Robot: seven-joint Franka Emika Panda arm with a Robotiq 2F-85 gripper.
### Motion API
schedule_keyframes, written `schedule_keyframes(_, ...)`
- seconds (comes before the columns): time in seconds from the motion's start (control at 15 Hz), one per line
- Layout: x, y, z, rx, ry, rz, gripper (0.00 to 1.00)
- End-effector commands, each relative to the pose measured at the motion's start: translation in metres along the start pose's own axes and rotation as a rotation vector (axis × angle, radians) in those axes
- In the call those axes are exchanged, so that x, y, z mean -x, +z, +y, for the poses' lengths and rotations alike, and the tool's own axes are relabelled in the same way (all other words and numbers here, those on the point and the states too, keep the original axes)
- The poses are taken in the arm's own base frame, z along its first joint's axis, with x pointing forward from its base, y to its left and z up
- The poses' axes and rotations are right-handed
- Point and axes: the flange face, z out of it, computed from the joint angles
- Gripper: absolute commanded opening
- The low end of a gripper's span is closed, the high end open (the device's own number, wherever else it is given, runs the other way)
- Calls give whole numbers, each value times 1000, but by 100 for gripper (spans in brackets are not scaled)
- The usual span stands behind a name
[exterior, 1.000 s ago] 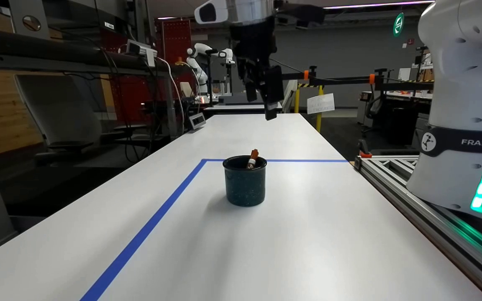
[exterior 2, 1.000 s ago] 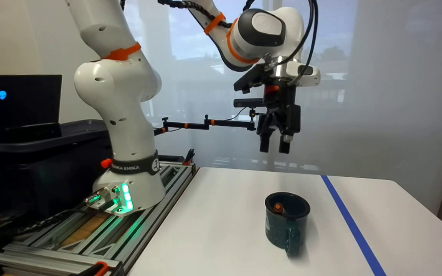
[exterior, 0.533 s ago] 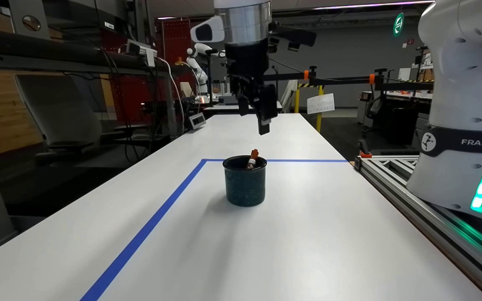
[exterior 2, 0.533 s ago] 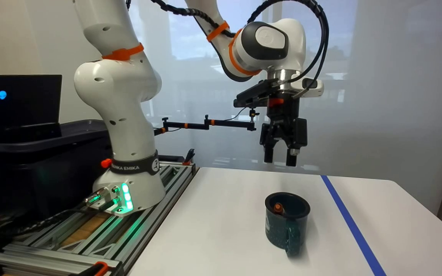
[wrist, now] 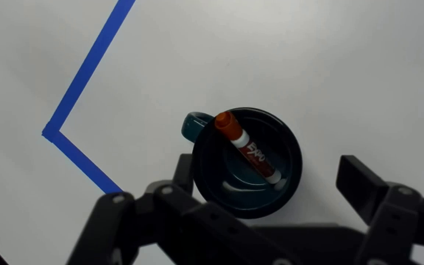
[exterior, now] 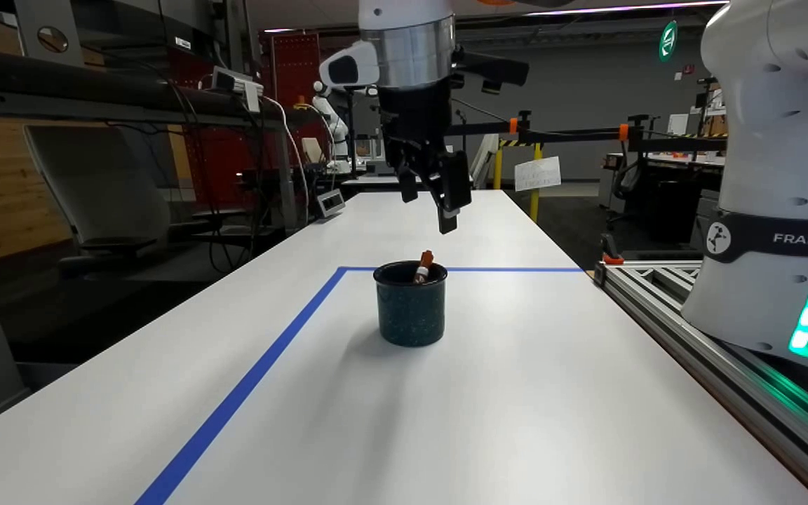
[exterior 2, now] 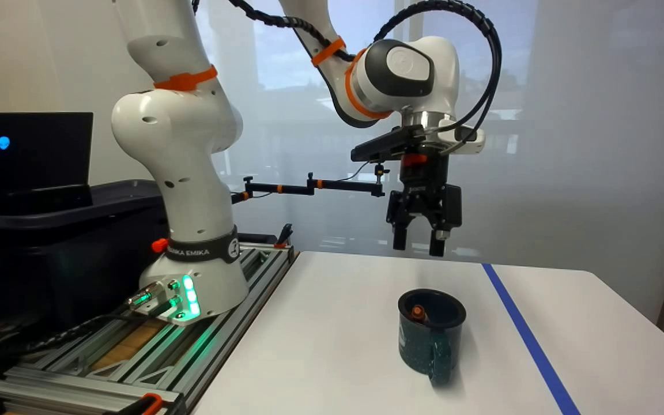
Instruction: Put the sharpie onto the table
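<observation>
One gripper (exterior 2: 418, 246) hangs above one dark teal mug (exterior: 411, 312), its two fingers spread apart. The mug stands on the white table (exterior 2: 309, 346) and holds one sharpie (wrist: 249, 149), leaning inside; two blue tape strips (wrist: 83, 79) meet at a corner. The sharpie shows an orange-red cap uppermost, a white band and a dark red barrel lettered EXPO.

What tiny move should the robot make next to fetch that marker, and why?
Probably a slight shift of the tool toward the orange cap of the marker, before lowering. The tool hangs open, higher than the cup holding the marker, and in the wrist view the cap appears much nearer one finger than the other.
</observation>
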Motion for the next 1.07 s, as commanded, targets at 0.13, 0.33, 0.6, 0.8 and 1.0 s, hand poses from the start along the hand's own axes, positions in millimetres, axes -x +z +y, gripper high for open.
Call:
schedule_keyframes(0.13, -1, 4, 3, 37, -171, 29, 100)
schedule_keyframes(0.33, -4, 9, 5, 34, -256, 57, 100)
schedule_keyframes(0.6, -7, 24, 7, 25, -324, 63, 100)
schedule_keyframes(0.8, -10, 36, 6, 8, -355, 57, 100)
schedule_keyframes(1.0, -10, 45, 7, -8, -346, 43, 73)
